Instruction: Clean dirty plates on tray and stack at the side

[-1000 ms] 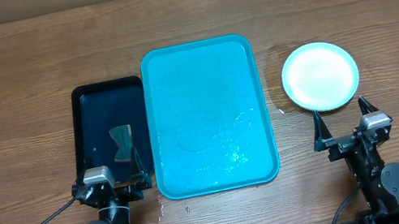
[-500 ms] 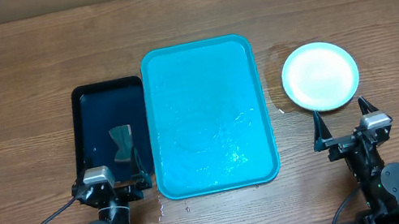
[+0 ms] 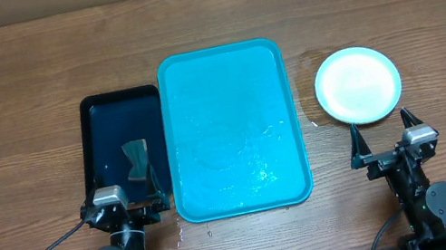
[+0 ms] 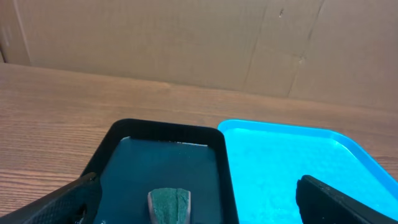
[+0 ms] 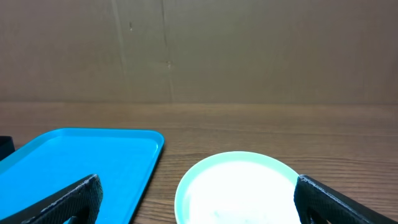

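The turquoise tray lies in the table's middle with nothing on it but a wet sheen; it also shows in the left wrist view and the right wrist view. A stack of plates with a pale centre and light green rim sits on the table right of the tray, also in the right wrist view. How many plates are in it I cannot tell. My right gripper is open just in front of the plates. My left gripper is open over the black tray's near end.
A smaller black tray lies left of the turquoise one, holding a green sponge, which also shows in the left wrist view. A cardboard wall stands at the table's far edge. Small water drops lie near the turquoise tray's front edge.
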Controlling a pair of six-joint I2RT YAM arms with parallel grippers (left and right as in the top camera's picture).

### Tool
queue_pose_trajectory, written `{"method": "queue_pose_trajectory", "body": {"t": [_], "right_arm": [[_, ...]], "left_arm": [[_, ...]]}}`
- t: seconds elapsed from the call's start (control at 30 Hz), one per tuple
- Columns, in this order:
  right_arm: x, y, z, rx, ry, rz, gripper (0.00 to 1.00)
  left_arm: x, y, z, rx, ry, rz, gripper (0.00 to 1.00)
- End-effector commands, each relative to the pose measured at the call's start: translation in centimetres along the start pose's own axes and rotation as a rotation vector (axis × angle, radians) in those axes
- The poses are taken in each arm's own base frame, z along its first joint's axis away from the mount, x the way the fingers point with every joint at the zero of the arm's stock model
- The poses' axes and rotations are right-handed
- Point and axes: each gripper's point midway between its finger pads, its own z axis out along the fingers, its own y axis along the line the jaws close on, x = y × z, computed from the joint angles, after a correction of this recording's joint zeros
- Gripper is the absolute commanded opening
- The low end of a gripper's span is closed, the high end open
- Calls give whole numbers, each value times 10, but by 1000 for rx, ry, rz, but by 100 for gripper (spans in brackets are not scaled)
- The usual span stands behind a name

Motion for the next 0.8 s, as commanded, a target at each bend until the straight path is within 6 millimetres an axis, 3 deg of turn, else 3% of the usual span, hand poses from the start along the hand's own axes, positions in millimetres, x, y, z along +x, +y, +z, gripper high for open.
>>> {"method": "queue_pose_trajectory", "body": {"t": [0.0,0.77], "right_arm": [[1,-2,0,8,-7,-1,100],[1,3,0,-9,-6,-1,100]], "left_arm": [[0,4,0,-19,-7,18,100],[0,4,0,-19,-7,18,100]]}}
